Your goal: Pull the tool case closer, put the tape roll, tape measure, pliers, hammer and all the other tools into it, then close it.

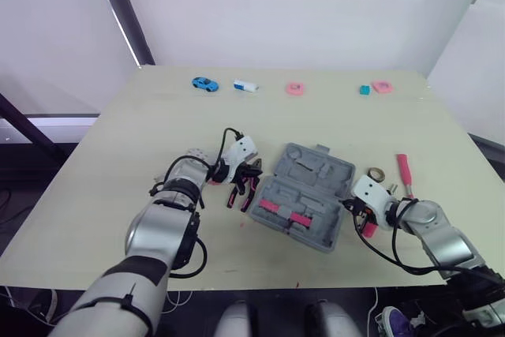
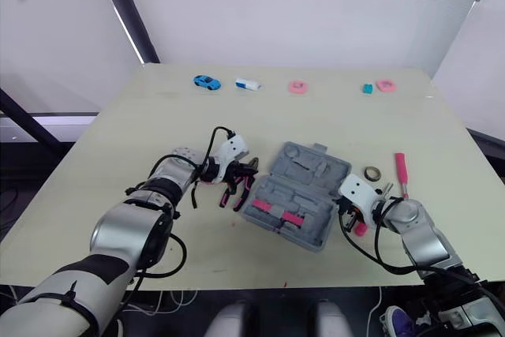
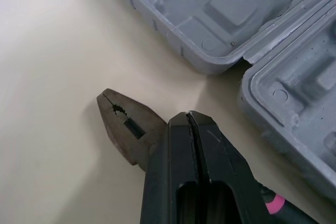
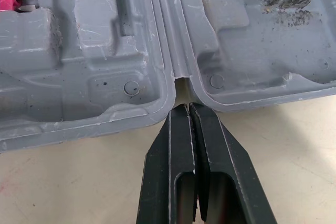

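Nearest, the right pincer [image 4: 187, 106], its fingers pressed together on nothing, points at the hinge notch on the 3 o'clock edge of the open tool case [image 1: 316, 165]. A shove from there could spin the case instead of drawing it closer. At the case's 9 o'clock, the left pincer [image 3: 190, 115], likewise closed, sits over the pliers [image 3: 125, 125], which lie on the worktop [image 1: 118, 140] just outside the tray. Closed fingers can only nudge, so the pliers may jam against the wall. Farther out, at 2 o'clock, the tape roll [image 1: 377, 173] and a pink-handled tool [image 1: 403, 170] lie loose.
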